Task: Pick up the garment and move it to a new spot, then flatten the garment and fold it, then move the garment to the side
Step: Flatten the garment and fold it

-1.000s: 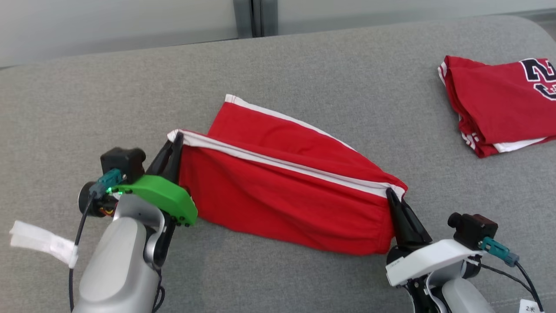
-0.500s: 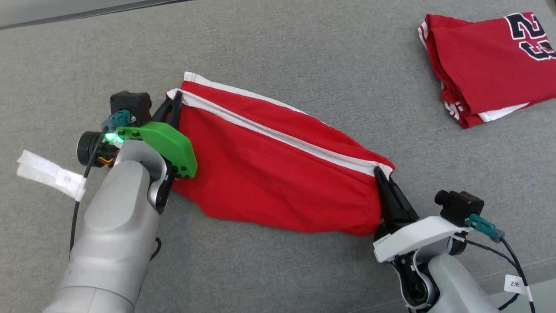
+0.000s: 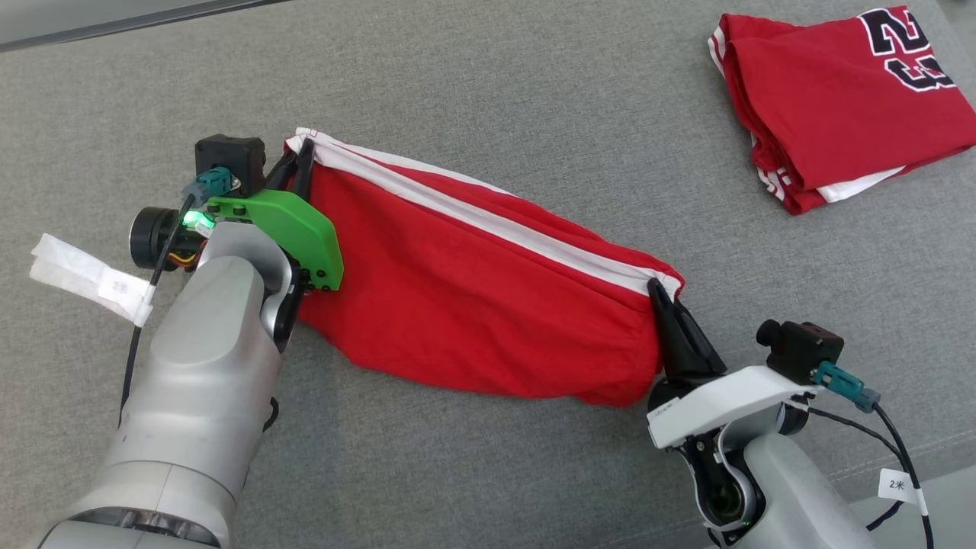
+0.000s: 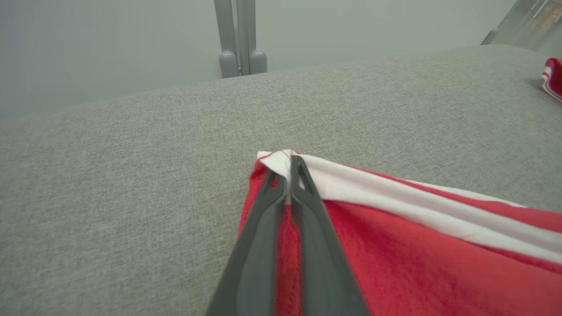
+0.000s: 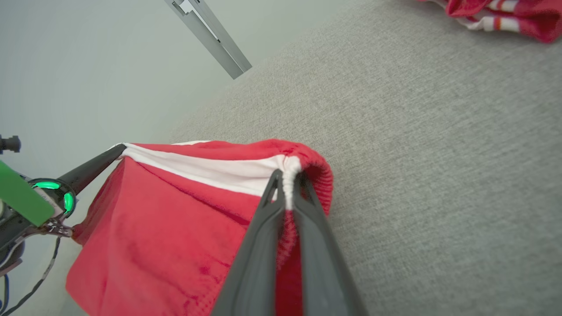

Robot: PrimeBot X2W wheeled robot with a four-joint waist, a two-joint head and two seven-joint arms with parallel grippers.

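The left gripper (image 3: 299, 156) and right gripper (image 3: 656, 293) each clamp a white-striped corner of the red shorts (image 3: 473, 305) between closed fingers (image 4: 309, 210).

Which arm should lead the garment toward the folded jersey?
Right, probably: the right gripper pinches the garment at the end nearer the folded jersey; the left gripper grips the far end.

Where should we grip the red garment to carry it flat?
Grip the red garment at the two ends of its white-striped edge, one arm per end, each approaching from the robot's side. That edge runs long and straight, so pinched ends should keep the cloth stretched rather than bunched. The left gripper and right gripper are shut on exactly those corners.
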